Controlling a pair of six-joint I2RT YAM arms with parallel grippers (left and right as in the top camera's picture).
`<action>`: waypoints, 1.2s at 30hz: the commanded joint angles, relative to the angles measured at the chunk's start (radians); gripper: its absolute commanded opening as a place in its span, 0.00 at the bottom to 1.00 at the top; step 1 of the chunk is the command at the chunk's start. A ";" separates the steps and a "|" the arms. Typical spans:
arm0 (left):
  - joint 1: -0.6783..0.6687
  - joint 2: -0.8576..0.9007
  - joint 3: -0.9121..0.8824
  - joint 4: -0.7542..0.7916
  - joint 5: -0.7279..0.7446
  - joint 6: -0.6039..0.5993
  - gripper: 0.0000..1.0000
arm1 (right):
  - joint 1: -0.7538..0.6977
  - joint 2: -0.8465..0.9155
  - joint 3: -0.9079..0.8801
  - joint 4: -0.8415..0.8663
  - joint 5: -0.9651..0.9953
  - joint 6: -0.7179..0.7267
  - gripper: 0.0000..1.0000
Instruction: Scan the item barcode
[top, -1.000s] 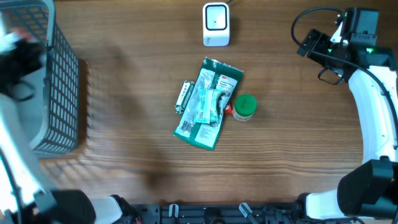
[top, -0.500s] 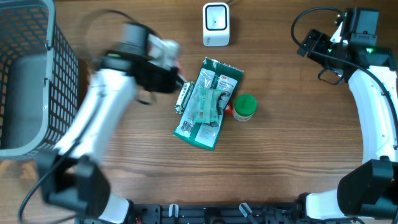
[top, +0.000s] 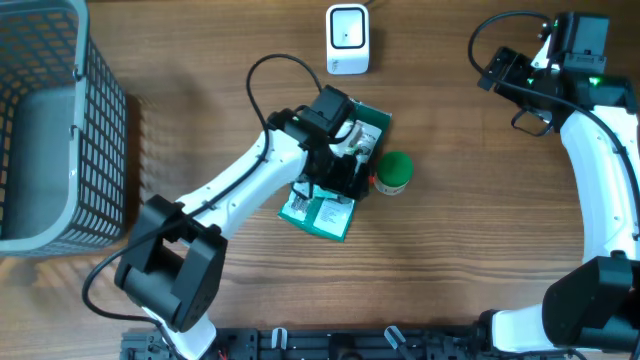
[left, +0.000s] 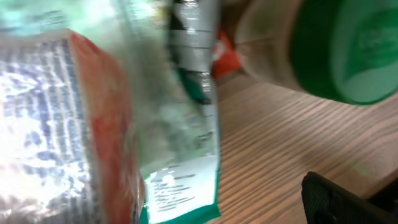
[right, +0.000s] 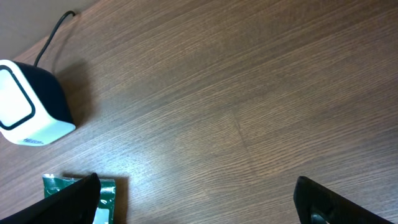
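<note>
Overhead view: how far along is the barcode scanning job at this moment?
Nothing looks done: no item is at the scanner, and the packets lie in a pile. In hand: the left hand is down over that pile, beside the green-lidded jar; a grip is not visible. Left: lift one item and show its barcode to the scanner. The right hand is open and empty.

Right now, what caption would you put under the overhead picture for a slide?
Left gripper poised over the green packets beside a green-capped bottle, white scanner nearby.
</note>
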 joint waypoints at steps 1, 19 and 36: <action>0.090 -0.084 0.038 -0.016 -0.017 -0.007 1.00 | -0.002 0.010 0.002 0.001 0.016 0.007 1.00; -0.172 -0.103 0.028 -0.138 -0.475 -0.068 1.00 | -0.002 0.010 0.002 0.001 0.016 0.008 1.00; -0.057 -0.108 0.026 -0.120 0.233 0.293 0.97 | -0.002 0.010 0.002 0.011 0.016 0.019 1.00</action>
